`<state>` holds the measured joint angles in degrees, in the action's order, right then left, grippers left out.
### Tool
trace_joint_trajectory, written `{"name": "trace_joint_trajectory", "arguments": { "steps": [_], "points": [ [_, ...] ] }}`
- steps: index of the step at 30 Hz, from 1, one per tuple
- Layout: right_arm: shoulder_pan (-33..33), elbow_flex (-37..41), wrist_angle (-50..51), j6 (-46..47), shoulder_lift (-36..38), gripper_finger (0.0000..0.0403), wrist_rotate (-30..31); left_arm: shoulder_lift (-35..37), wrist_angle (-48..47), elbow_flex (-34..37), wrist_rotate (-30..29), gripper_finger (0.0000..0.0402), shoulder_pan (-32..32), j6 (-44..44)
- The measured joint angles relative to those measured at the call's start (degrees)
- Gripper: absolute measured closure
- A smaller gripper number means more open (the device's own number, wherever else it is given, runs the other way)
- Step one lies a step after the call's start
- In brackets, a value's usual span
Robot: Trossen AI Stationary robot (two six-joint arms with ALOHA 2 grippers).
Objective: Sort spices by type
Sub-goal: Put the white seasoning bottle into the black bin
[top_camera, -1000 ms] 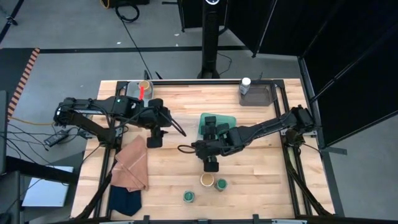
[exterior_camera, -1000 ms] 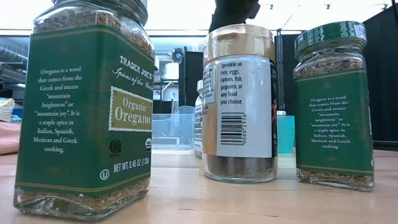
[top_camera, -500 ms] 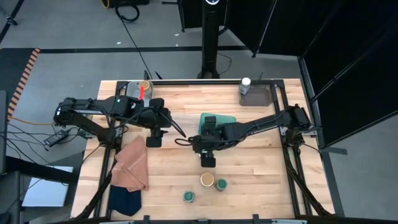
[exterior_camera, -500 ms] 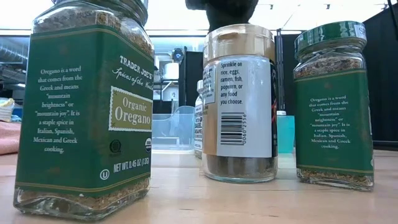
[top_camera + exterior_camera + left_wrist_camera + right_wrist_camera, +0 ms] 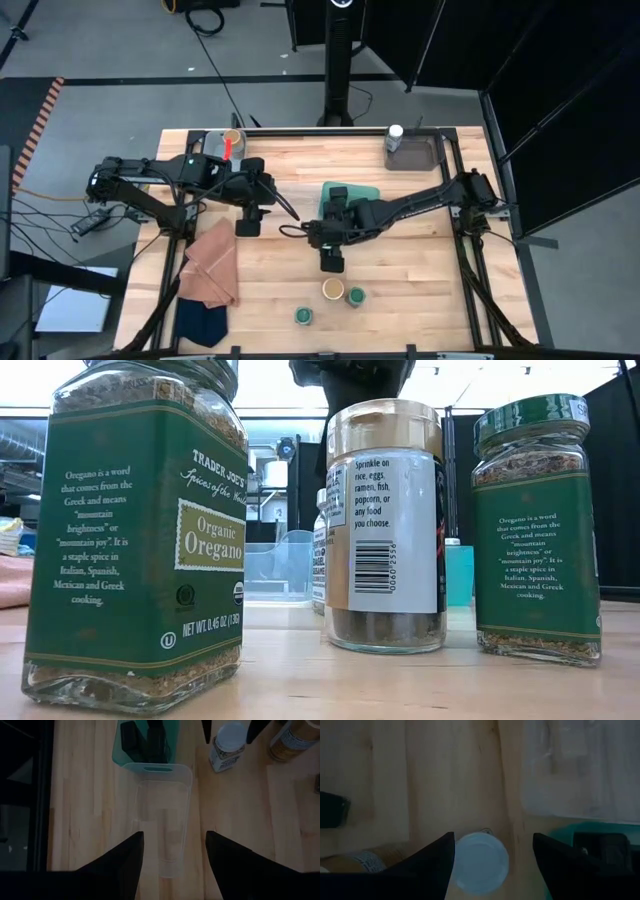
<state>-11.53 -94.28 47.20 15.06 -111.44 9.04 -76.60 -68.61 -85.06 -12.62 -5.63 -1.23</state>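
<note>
High view: right gripper at table centre, fingers spread, holding nothing.
White-lidded jar: standing between those fingers, ungripped.
Left gripper: at 9 o'clock of it, released, over clear tray.
Oregano jars: front edge, 6 o'clock.
Risk: an off-centre close may tip the jar.

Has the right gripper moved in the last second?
Yes. In the high view the right gripper has come down a little over nearly the same spot, its fingers open.
</note>
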Motion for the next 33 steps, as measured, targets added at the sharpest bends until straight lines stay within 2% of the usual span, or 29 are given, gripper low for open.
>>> {"name": "trace_joint_trajectory", "arguments": {
  "steps": [12, 33],
  "points": [
    [-0.4, 3.2, -2.8, 3.4, 0.0, 0.0128, 0.0, 0.0, 0.0, 0.0, -0.2, 0.0183, 0.0, 0.0],
    [-0.8, 3.8, -0.5, 3.6, -0.1, 0.0128, 0.3, 0.0, 1.6, 0.0, -1.1, 0.0183, 0.0, -0.2]
  ]
}}
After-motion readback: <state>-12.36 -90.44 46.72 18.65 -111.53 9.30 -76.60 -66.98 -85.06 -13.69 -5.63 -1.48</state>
